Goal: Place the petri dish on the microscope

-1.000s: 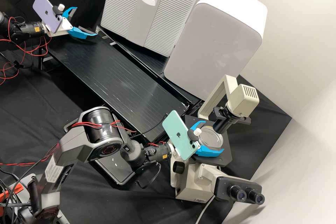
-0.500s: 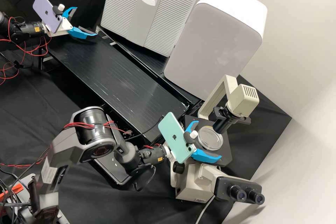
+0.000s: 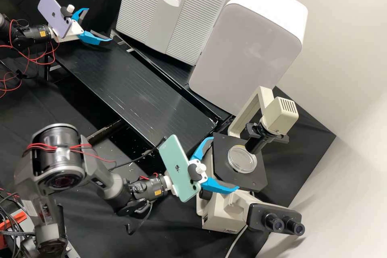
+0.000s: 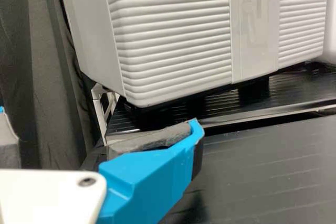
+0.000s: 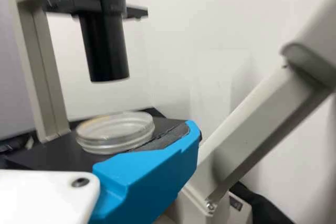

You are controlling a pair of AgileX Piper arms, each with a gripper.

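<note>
observed from the room, left to right. the left gripper (image 3: 98, 24) is released, its two blue fingers spread wide apart. a lilac phone (image 3: 52, 12) is mounted just behind those fingers. the black bench (image 3: 137, 92) runs from beneath this gripper towards the right one, and a ribbed white cabinet (image 3: 181, 12) stands ahead of its fingertips, with a rounded pale box (image 3: 242, 48) farther off along the same side.

next, a mint green phone (image 3: 179, 169), mounted just behind the fingers of the right gripper (image 3: 225, 163). that gripper is also released, fingers well parted. the petri dish (image 3: 242, 159) is just ahead of its fingertips, apart from them, lying flat on the black stage (image 3: 258, 181) of the microscope (image 3: 236, 209). the dark tube (image 3: 256, 143) hangs above the dish, clear of it. farther out from the gripper are the cream lamp housing (image 3: 278, 115) and the twin eyepieces (image 3: 274, 223), on opposite sides of the dish
</note>
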